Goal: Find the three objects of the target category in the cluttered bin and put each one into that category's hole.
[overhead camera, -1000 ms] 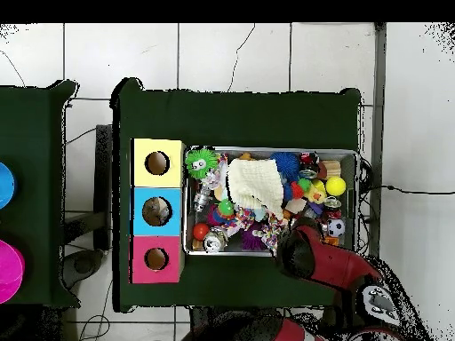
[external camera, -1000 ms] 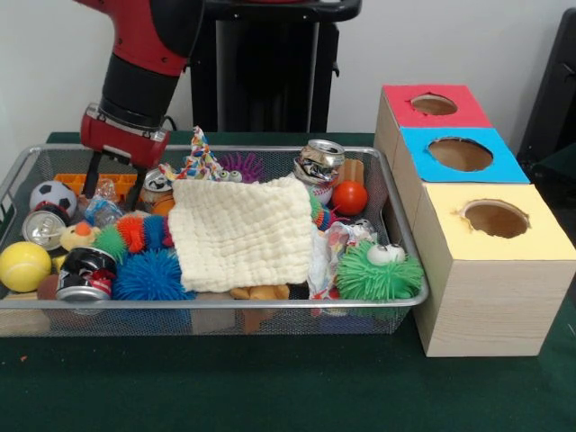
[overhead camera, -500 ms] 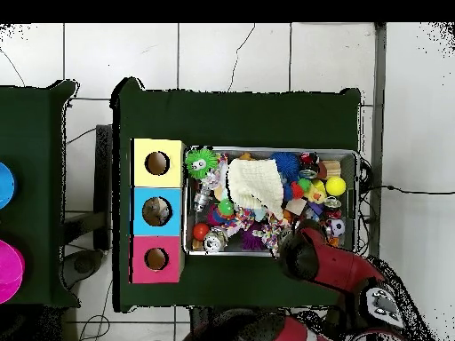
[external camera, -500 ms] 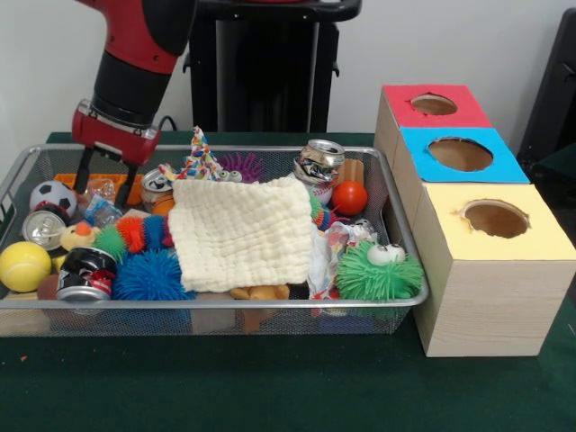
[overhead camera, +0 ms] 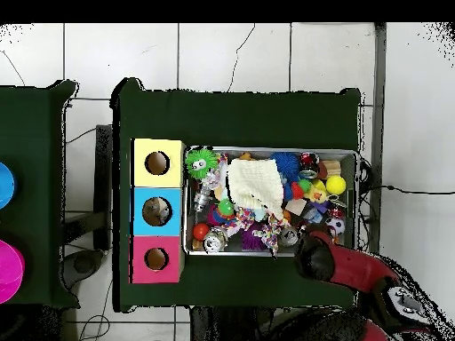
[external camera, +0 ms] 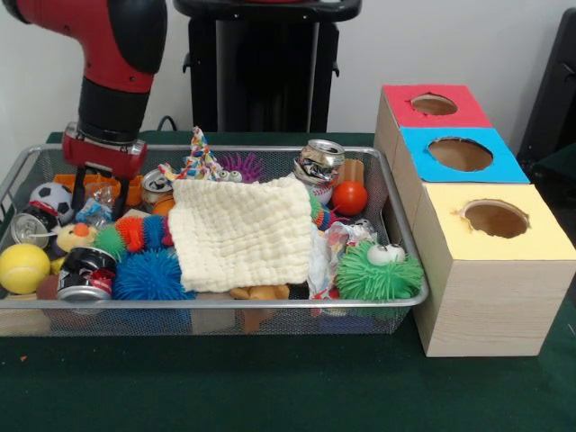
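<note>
End effector (external camera: 94,191) lowered into bin (external camera: 225,306) at its far corner by soccer ball (external camera: 49,194), fingers spread around crumpled clear wrapper (external camera: 95,211). Seen in front view only; overhead, hidden beneath red arm (overhead camera: 347,266). Crushed can (external camera: 319,161) beside cloth (external camera: 241,232); three-holed box (external camera: 468,216) alongside.

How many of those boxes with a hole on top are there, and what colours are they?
Red box: 1
Blue box: 1
Yellow box: 1
Total: 3 boxes, standing in a row beside the wire basket.
</note>
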